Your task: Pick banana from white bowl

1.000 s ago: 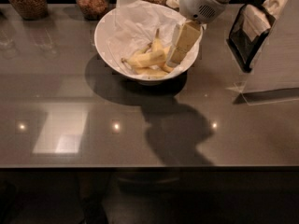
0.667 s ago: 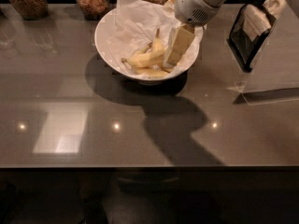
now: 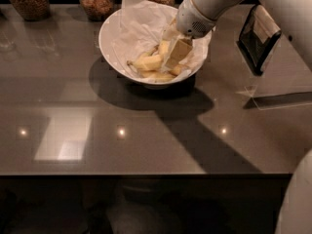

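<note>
The white bowl (image 3: 111,39) stands at the back middle of the dark counter, lined with crinkled white paper. Several pale-yellow bananas lie in its lower half. The longest, thickest banana (image 3: 146,63) lies across the middle with a small dark tip at its left end. My gripper (image 3: 173,57) reaches down into the bowl from the upper right, its tan fingers (image 3: 178,52) right over the right end of the bananas. My white arm comes in from the top right.
Three glass jars of brown grains (image 3: 96,0) stand along the back edge. A tilted dark-screened stand (image 3: 257,37) is to the right of the bowl. A white body part shows at the lower right corner (image 3: 297,199).
My gripper has moved left and deeper into the bowl, from its right rim to over the bananas.
</note>
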Controlling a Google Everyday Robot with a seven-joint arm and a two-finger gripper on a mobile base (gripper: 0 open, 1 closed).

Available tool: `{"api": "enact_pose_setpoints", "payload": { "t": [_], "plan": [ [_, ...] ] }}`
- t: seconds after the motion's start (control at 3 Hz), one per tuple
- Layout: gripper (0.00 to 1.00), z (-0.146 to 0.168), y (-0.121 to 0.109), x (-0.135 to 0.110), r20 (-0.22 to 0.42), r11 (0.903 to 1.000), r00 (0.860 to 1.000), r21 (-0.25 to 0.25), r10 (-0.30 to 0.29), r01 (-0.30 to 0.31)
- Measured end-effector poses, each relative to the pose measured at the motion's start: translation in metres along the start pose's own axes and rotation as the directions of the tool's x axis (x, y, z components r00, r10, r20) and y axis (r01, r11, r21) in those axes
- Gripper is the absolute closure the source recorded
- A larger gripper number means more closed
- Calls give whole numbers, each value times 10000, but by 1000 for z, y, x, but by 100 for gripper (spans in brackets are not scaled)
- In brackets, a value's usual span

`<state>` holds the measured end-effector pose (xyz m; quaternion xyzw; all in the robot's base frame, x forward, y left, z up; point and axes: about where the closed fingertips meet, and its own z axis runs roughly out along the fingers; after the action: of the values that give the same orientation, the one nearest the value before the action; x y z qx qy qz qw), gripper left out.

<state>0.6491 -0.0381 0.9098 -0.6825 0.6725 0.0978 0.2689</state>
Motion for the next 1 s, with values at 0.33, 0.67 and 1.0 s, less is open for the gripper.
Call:
{"api": "enact_pose_setpoints", "payload": {
  "t": [0.33, 0.67, 1.0],
  "plan": [
    [34, 20, -3, 6, 50, 9991, 9999, -405, 151, -149],
    [34, 35, -5, 11, 53, 9971, 9996, -704, 278, -273],
    [53, 43, -6, 15, -1, 9957, 9994, -860, 339, -337]
  ]
}}
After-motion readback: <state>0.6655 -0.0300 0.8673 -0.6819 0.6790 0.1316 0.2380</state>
